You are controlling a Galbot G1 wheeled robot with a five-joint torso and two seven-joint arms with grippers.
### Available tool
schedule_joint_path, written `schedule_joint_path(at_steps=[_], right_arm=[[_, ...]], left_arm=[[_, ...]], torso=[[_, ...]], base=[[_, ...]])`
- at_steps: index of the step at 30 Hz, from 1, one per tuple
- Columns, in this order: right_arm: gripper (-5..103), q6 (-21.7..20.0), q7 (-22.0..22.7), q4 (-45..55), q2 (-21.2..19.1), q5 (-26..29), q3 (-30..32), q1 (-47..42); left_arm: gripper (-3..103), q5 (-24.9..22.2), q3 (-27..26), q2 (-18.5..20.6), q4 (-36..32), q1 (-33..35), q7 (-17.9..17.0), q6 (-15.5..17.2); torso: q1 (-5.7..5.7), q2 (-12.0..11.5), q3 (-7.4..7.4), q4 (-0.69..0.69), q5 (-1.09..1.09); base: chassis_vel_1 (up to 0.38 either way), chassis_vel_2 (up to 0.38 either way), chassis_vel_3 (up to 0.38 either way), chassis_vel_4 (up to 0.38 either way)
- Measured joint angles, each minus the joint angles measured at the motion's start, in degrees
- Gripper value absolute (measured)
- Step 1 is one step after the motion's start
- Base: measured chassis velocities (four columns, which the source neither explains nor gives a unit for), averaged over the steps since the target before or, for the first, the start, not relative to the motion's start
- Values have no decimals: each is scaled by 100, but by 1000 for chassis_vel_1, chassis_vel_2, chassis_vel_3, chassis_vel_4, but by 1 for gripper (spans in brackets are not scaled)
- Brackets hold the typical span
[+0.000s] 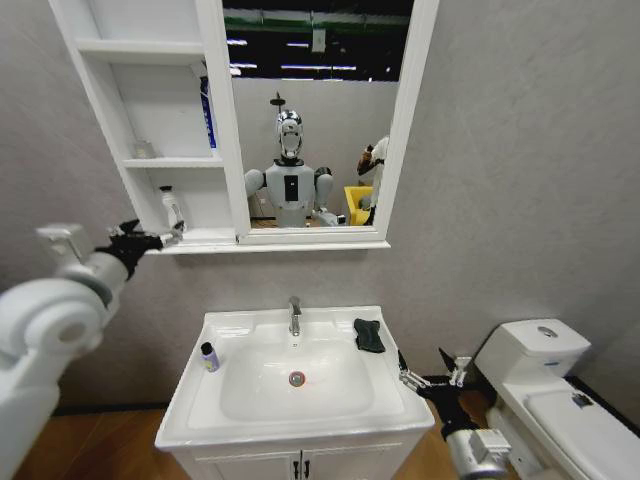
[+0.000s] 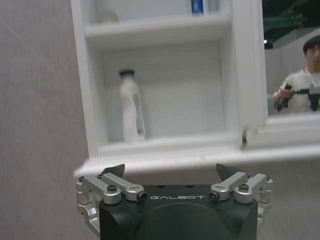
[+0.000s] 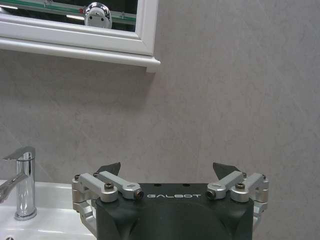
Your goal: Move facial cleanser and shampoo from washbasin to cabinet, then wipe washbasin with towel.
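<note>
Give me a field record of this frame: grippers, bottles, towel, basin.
left gripper: open, raised at the front edge of the cabinet's bottom compartment, holding nothing
right gripper: open, low beside the washbasin's right front corner, holding nothing
white bottle: upright in the bottom compartment of the cabinet
small dark-capped bottle: upright on the washbasin's left rim
towel: lying on the washbasin's right rim, back near the faucet
blue item: in the cabinet's middle compartment, type unclear
</note>
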Motion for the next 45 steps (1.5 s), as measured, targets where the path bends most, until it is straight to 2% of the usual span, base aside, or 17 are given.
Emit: schedule_joint_path(at_steps=[1, 2, 3, 4, 6, 7, 10, 11, 13, 14, 17, 23, 35, 45], right_arm=[[100, 26, 1, 2, -2, 3, 16, -43], [100, 89, -2, 1, -4, 13, 41, -124], [100, 133, -3, -8, -6, 20, 57, -169], [100, 133, -3, -8, -6, 20, 57, -169], [100, 211, -13, -42, -8, 27, 76, -229], [100, 211, -13, -42, -8, 27, 76, -229], [100, 222, -27, -63, 23, 24, 18, -217], [100, 222, -27, -63, 23, 24, 18, -217], [100, 216, -31, -63, 30, 20, -6, -168], [100, 216, -31, -63, 30, 20, -6, -168], [100, 151, -31, -24, 22, 20, -6, -91], [100, 99, -30, 24, -6, -8, -4, 15], [100, 88, -20, 66, 15, -33, 42, 40], [100, 243, -20, -32, 22, -54, 113, 8]], left_arm=[[100, 441, -3, -227, 5, 321, 178, -195], [100, 1240, -32, -685, 66, 819, 493, -612], [100, 1705, -37, -1007, 139, 1150, 705, -886], [100, 1705, -37, -1007, 139, 1150, 705, -886], [100, 2455, -5, -1699, 288, 1847, 1094, -1368], [100, 2455, -5, -1699, 288, 1847, 1094, -1368], [100, 3275, 106, -2507, 691, 2380, 1532, -1888], [100, 3275, 106, -2507, 691, 2380, 1532, -1888], [100, 3638, 184, -2913, 1097, 2479, 1692, -2230], [100, 3638, 184, -2913, 1097, 2479, 1692, -2230], [100, 3824, 230, -3195, 1577, 2423, 1753, -2493], [100, 3898, 276, -3244, 2234, 1992, 1794, -2791], [100, 3954, 348, -3381, 3635, 937, 1644, -2893], [100, 3950, 415, -3320, 4097, 463, 1513, -2910]], torso=[[0, 0, 0, 1, -1], [0, 0, 0, -1, 3], [-1, 0, 0, 1, 2], [-1, 0, 0, 1, 2], [-1, 0, 0, 2, 4], [-1, 0, 0, 2, 4], [-1, 0, 0, 1, 4], [-1, 0, 0, 1, 4], [-1, 0, 0, 0, 2], [-1, 0, 0, 0, 2], [0, 0, 1, 1, 3], [0, 0, 0, 0, 2], [1, -1, 1, 0, 2], [1, -1, 1, 0, 2]], base=[[0, 0, 0, 0], [0, 0, 0, 0], [0, 0, 0, 0], [0, 0, 0, 0], [0, 0, 0, 0], [0, 0, 0, 0], [0, 0, 0, 0], [0, 0, 0, 0], [0, 0, 0, 0], [0, 0, 0, 0], [0, 0, 0, 0], [0, 0, 0, 0], [0, 0, 0, 0], [0, 0, 0, 0]])
